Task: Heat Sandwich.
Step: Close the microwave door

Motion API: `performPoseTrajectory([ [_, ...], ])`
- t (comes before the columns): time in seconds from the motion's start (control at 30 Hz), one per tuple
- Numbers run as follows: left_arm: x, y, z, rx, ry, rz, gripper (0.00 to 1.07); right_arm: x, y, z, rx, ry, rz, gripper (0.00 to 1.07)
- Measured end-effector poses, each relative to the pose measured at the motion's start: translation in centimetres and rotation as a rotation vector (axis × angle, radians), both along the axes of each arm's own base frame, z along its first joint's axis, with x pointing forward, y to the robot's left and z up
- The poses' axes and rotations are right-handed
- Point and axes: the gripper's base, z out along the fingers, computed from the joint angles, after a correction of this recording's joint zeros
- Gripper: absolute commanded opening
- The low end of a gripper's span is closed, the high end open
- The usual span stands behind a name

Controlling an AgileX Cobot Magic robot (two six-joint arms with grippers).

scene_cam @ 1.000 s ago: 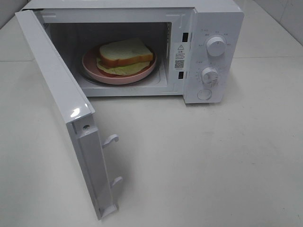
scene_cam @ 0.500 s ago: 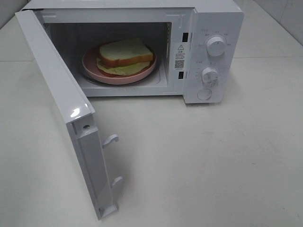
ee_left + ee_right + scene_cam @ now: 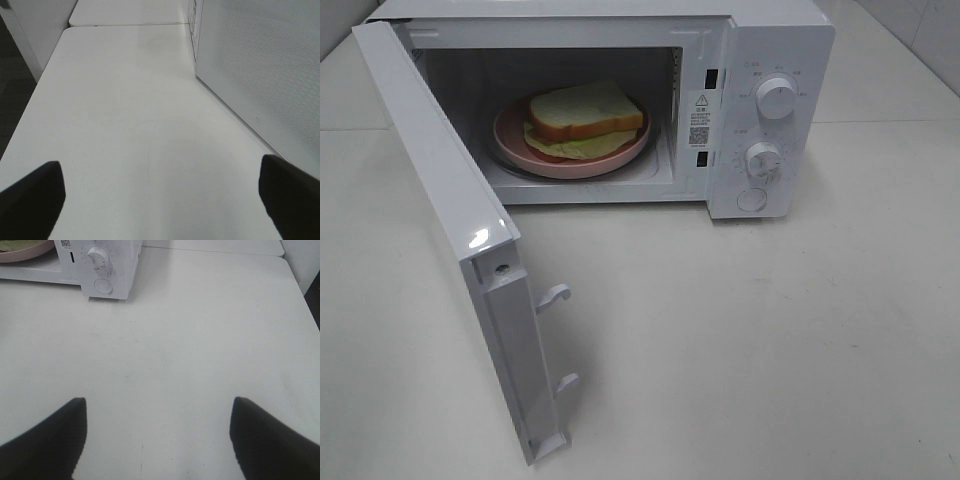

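The sandwich (image 3: 585,112) lies on the pink plate (image 3: 510,140) inside the cavity of the white microwave oven (image 3: 780,40), at about 11 o'clock from the middle of the high view. Its top slice of bread sits a little askew, and a green leaf sticks out toward 7 o'clock. The plate is fully inside the cavity. The oven door (image 3: 450,220) stands wide open and points toward 5 o'clock, with two latch hooks (image 3: 555,296) on its free edge. At 3 o'clock of the sandwich is the panel with the upper knob (image 3: 776,98), the lower knob (image 3: 763,158) and a round button (image 3: 752,199).

No arm shows in the high view. The left gripper (image 3: 160,192) hangs over the white table (image 3: 770,350) with its fingers spread wide and nothing between them; the perforated face of the door is just beside it. The right gripper (image 3: 157,437) is also released and empty, and it faces the knobs from well apart.

I judge that closing the door is the next step, and the risks begin there. A hard or fast push may slide the light oven on the smooth table or shake the top slice off. A glancing contact may slip along the flat door. If the hooks do not latch fully, the oven probably does not start. The knobs are small and close, so a wide gripper may turn the wrong one.
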Motion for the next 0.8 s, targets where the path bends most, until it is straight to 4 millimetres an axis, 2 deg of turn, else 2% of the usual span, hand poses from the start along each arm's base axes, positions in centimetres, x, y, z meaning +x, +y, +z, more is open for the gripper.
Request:
performPoseTrajectory([
  [0.8,0.0,0.0,0.0,0.0,0.0,0.0,1.0,0.02,0.0,0.04,0.008,-0.005,-0.004,0.76],
])
